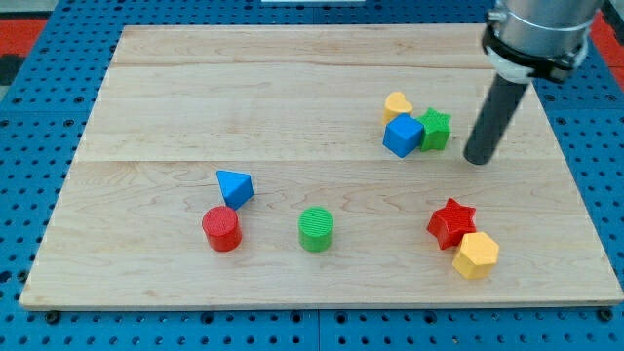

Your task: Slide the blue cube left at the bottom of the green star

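The blue cube (402, 135) sits on the wooden board at the view's upper right. It touches the green star (436, 129) on its right and a yellow heart (397, 104) just above it. My tip (478, 159) is to the right of the green star, a short gap away and slightly lower in the view. The rod rises toward the view's top right.
A blue triangle (234, 186) and a red cylinder (222, 229) lie at the lower left. A green cylinder (315, 229) stands at the lower middle. A red star (450, 222) and a yellow hexagon (476, 255) touch at the lower right.
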Available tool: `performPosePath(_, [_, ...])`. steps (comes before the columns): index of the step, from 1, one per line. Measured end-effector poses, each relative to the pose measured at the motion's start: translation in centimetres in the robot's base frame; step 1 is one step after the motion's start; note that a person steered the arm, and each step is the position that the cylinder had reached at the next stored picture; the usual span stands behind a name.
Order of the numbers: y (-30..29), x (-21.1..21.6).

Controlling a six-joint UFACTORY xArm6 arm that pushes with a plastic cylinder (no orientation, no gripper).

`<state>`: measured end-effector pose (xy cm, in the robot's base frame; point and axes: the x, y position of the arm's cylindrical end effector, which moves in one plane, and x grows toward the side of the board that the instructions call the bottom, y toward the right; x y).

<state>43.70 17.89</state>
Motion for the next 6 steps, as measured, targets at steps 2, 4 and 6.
performPosePath(2, [2.0, -3.7])
performPosePath(4, [-8.8, -5.7])
performPosePath(6, [-18.4, -6.6])
